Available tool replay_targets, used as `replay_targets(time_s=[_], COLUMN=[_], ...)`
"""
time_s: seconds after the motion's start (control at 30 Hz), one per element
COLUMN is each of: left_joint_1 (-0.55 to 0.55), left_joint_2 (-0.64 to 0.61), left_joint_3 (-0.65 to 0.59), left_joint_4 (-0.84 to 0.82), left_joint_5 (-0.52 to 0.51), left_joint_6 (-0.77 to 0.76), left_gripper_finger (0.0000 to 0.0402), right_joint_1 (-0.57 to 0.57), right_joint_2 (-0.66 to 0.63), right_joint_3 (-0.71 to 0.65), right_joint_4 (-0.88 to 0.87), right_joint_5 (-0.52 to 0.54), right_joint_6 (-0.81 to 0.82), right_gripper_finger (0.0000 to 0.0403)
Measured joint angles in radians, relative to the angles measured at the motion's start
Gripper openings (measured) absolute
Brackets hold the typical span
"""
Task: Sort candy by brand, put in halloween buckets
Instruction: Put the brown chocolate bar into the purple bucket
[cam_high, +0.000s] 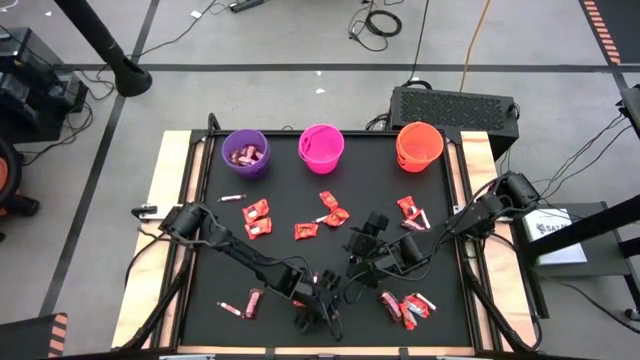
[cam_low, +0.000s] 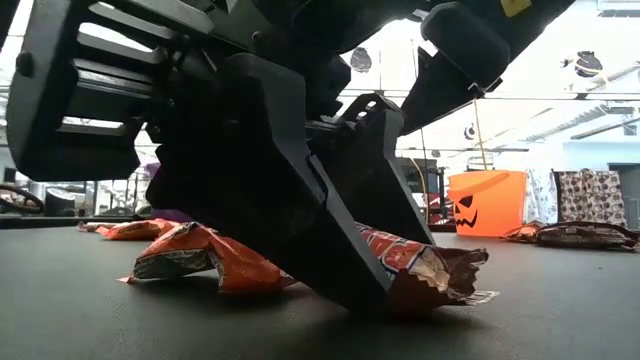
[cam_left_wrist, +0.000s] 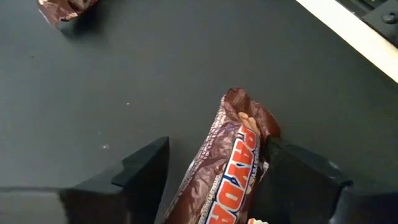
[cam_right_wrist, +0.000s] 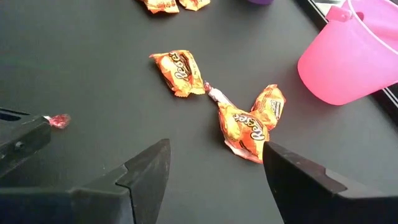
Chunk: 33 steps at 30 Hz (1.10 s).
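My left gripper (cam_high: 318, 305) is low near the table's near edge and open. A maroon candy bar with an orange label (cam_left_wrist: 230, 168) lies flat on the mat between its fingers; the low view shows its crinkled end (cam_low: 435, 270) behind a fingertip set down at the mat. My right gripper (cam_high: 365, 235) hangs open over the table's middle and touches nothing. Ahead of it lie red-orange candies (cam_right_wrist: 245, 127). The purple bucket (cam_high: 245, 152), pink bucket (cam_high: 321, 148) and orange bucket (cam_high: 419, 146) stand in a row at the far edge. The purple one holds some candy. My left gripper comes from above with one finger on each side of the maroon bar, lying across it. One finger (cam_left_wrist: 292, 171) is against the wrapper's side near its crimped end (cam_left_wrist: 261, 134). The other finger (cam_left_wrist: 146, 171) stands apart from it. The bar rests flat on the mat.
Red-orange candies (cam_high: 257, 215) lie scattered across the mat's middle, and more (cam_high: 408, 305) near its near right corner. Another maroon piece (cam_high: 252, 300) lies left of my left gripper, and a pale stick (cam_high: 232, 197) near the purple bucket. An orange candy (cam_low: 190, 255) sits beside the left gripper.
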<state>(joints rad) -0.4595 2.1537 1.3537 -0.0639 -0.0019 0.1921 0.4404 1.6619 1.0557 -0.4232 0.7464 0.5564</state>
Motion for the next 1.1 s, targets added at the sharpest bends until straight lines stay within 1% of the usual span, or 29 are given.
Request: replay_targets(time_s=[0.2, 0.33, 0.5, 0.77, 0.9, 1.1], left_joint_1=[-0.001, -0.001, -0.006, -0.014, -0.013, -0.012], left_joint_2=[0.000, -0.004, -0.063, -0.214, -0.240, -0.216], left_joint_3=[-0.001, -0.002, -0.008, -0.005, -0.004, -0.053], left_joint_4=[-0.005, -0.008, -0.094, -0.223, -0.218, -0.164], left_joint_5=[0.016, 0.016, 0.008, -0.033, -0.032, -0.031], left_joint_6=[0.000, -0.001, 0.000, -0.003, -0.003, -0.003], left_gripper_finger=[0.0200, 0.0174, 0.0169, 0.0169, 0.0169, 0.0169], right_joint_1=[0.000, 0.000, 0.000, 0.000, 0.000, 0.000], right_joint_2=[0.000, 0.000, 0.000, 0.000, 0.000, 0.000], right_joint_3=[0.000, 0.000, 0.000, 0.000, 0.000, 0.000], right_joint_4=[0.000, 0.000, -0.002, -0.007, -0.008, -0.008], right_joint_5=[0.000, 0.000, 0.000, -0.001, -0.001, -0.001], right_joint_6=[0.000, 0.000, 0.000, 0.005, 0.008, 0.008], right_gripper_finger=[0.0247, 0.0247, 0.0247, 0.0247, 0.0247, 0.0247])
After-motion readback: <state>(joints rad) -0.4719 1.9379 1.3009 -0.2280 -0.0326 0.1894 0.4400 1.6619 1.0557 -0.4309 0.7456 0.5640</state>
